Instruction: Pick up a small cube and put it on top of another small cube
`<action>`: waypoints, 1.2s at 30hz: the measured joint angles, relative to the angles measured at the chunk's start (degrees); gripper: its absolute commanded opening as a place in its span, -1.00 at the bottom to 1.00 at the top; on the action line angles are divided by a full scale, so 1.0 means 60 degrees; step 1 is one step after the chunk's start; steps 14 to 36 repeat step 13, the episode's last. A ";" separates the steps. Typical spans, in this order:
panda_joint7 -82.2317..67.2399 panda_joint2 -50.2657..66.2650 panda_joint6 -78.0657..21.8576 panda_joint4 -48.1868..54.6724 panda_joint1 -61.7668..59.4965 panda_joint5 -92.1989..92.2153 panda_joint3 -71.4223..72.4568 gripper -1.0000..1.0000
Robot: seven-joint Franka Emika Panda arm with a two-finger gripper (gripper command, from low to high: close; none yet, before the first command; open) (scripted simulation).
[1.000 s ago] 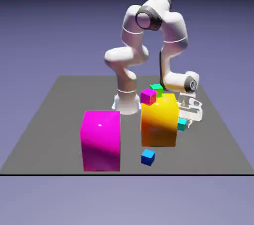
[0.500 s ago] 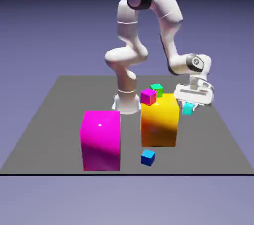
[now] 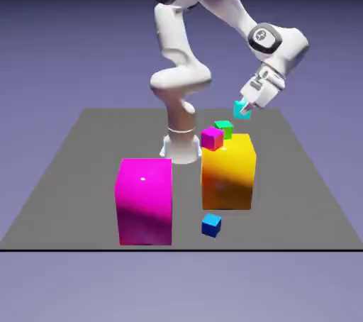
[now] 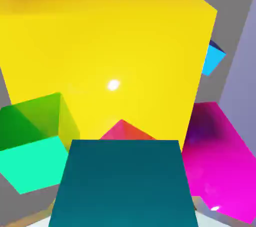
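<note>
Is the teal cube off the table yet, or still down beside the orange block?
Off the table. The gripper holds the teal cube in the air, above the orange block and its small green cube.

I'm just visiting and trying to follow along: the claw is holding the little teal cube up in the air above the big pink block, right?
Not quite. The claw does hold the teal cube in the air, but above the orange block, not the pink block, which stands apart toward the exterior view's left. The exterior view shows it.
</note>
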 measured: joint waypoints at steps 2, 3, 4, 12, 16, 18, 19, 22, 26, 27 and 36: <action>-0.0204 -0.0447 -0.0560 0.0022 -0.0154 0.0829 -0.0112 -1.00; -0.0288 -0.0484 -0.0610 -0.0074 -0.0347 0.1055 0.0045 -1.00; -0.0314 -0.0432 -0.0548 -0.0149 -0.0462 0.1075 0.0182 -1.00; -0.0149 -0.0491 0.1069 -0.1801 -0.0551 0.0860 0.0002 1.00; -0.0184 -0.0479 0.0733 -0.1456 -0.0532 0.0902 0.0040 1.00; -0.0184 -0.0479 0.0733 -0.1456 -0.0532 0.0902 0.0040 1.00; -0.0184 -0.0479 0.0733 -0.1456 -0.0532 0.0902 0.0040 1.00; -0.0184 -0.0479 0.0733 -0.1456 -0.0532 0.0902 0.0040 1.00; -0.0184 -0.0479 0.0733 -0.1456 -0.0532 0.0902 0.0040 1.00; -0.0184 -0.0479 0.0733 -0.1456 -0.0532 0.0902 0.0040 1.00; -0.0184 -0.0479 0.0733 -0.1456 -0.0532 0.0902 0.0040 1.00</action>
